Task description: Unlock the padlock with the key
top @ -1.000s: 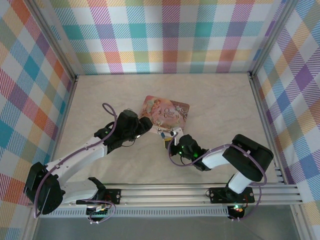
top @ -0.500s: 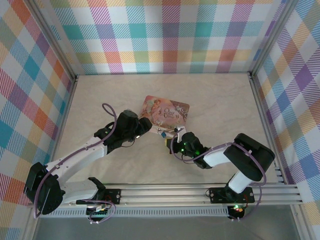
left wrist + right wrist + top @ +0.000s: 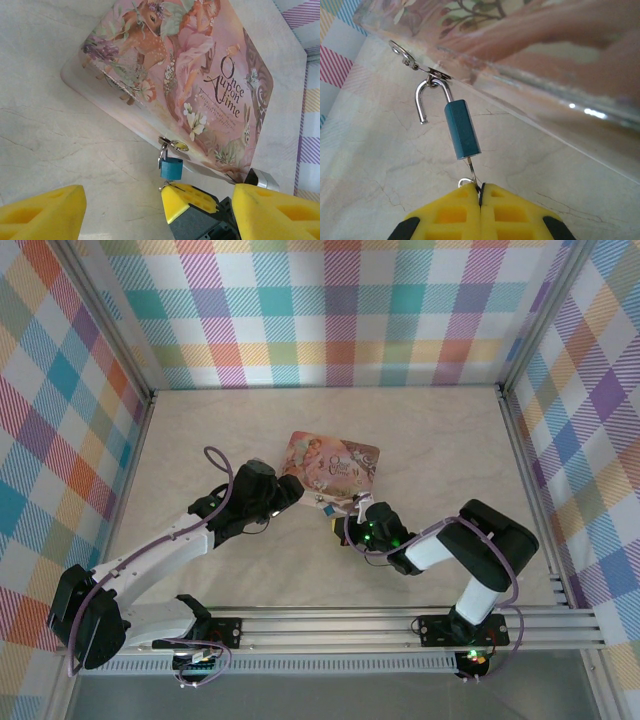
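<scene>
**Ana:** Padlock first. Where is it from where you stand?

**Ben:** At the near edge of the pink tin box, hooked through the little metal clasp on the rim. The blue body slants down toward the table (I can't tell whether it touches the marble top).

**Ana:** And the shackle?

**Ben:** One leg is out of the body, with its free end in the air beside the clasp. The other leg runs through the clasp and into the body.

**Ana:** What is the right gripper doing?

**Ben:** Its yellow fingers are pressed tight together on the key. The thin blade runs from between them straight into the bottom of the padlock. From above, that gripper sits just below the tin's near edge.

**Ana:** And the left gripper?

**Ben:** Its jaws are spread wide with nothing between them. It is high over the table, close beside the tin's near left corner. Whether it touches the tin, I can't tell. In its own camera the padlock hangs between its two yellow fingers, well clear of both.
</scene>
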Robot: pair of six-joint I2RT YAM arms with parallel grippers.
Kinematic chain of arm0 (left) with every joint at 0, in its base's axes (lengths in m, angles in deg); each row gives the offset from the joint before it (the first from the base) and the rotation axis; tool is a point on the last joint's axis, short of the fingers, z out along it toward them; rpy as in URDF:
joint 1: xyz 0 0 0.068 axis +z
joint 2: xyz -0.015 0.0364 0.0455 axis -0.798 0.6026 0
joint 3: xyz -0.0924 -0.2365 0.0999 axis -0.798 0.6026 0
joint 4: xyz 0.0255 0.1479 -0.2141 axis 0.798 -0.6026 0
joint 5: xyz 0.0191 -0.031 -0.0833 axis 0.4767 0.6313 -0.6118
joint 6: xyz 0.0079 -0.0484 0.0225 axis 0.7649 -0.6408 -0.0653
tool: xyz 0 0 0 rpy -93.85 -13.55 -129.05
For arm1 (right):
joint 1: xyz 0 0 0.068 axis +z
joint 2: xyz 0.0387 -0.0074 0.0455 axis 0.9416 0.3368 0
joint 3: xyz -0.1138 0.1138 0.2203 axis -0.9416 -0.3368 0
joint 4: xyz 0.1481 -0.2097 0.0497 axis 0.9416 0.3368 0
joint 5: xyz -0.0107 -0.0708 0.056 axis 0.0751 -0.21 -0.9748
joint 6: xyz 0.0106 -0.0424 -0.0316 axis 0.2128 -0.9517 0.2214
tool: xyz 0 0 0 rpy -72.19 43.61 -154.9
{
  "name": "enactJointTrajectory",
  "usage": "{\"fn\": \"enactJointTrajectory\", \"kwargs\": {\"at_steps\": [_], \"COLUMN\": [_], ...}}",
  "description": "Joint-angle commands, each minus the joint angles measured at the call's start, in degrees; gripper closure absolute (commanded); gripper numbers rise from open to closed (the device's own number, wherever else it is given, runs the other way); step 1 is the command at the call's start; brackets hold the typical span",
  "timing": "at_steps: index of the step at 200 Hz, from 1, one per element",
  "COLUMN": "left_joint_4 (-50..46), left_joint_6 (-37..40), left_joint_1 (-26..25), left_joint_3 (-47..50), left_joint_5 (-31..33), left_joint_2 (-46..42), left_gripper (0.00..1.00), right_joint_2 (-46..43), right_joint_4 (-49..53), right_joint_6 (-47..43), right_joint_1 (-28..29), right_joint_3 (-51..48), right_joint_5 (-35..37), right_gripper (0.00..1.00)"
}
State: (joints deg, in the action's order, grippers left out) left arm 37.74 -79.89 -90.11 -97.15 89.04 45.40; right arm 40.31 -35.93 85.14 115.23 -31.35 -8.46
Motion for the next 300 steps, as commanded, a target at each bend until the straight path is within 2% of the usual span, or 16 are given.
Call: {"fn": "enactJointTrajectory", "kwargs": {"at_steps": [1, 49, 126, 155, 175, 194, 226, 269, 300], "left_joint_4": [-1.6, -1.6, -2.0, -1.9, -2.0, -3.3, -5.6, -6.1, -6.5], "left_joint_6": [0.5, 0.5, 0.6, 0.6, 0.9, 1.7, 4.5, 6.9, 8.1], "left_joint_1": [0.6, 0.6, 0.8, 0.9, 1.1, 1.9, 4.3, 8.0, 11.2], "left_joint_3": [0.3, 0.3, 0.2, 0.0, -0.2, -1.0, -3.2, -4.5, -5.2], "left_joint_5": [0.7, 0.6, 0.6, 0.1, 0.1, -0.3, -2.7, -5.2, -6.5], "left_joint_2": [-0.5, -0.6, 0.1, 0.7, 0.9, 1.3, 2.4, 2.7, 3.3], "left_gripper": [0.23, 0.23, 0.23, 0.23, 0.22, 0.17, 0.14, 0.1, 0.0], "right_joint_2": [2.4, 3.9, 2.4, 1.8, 1.3, 0.3, -2.4, -8.4, -14.6], "right_joint_4": [1.5, 1.6, 4.5, 4.8, 5.8, 6.9, 9.9, 14.6, 22.9], "right_joint_6": [2.6, 3.4, 1.3, 0.9, -0.1, -0.8, -3.0, -7.3, -9.7], "right_joint_1": [-0.8, -1.3, -1.5, -1.5, -1.5, -1.6, -1.5, -1.5, -1.5], "right_joint_3": [-0.4, 0.2, 0.7, 0.4, 0.4, 0.3, 0.4, 0.8, 1.6], "right_joint_5": [-1.7, -3.4, -2.9, -2.4, -2.2, -1.5, -0.5, -2.0, -1.8], "right_gripper": [1.0, 1.0, 0.89, 0.8, 0.78, 0.74, 0.69, 0.51, 0.33]}}
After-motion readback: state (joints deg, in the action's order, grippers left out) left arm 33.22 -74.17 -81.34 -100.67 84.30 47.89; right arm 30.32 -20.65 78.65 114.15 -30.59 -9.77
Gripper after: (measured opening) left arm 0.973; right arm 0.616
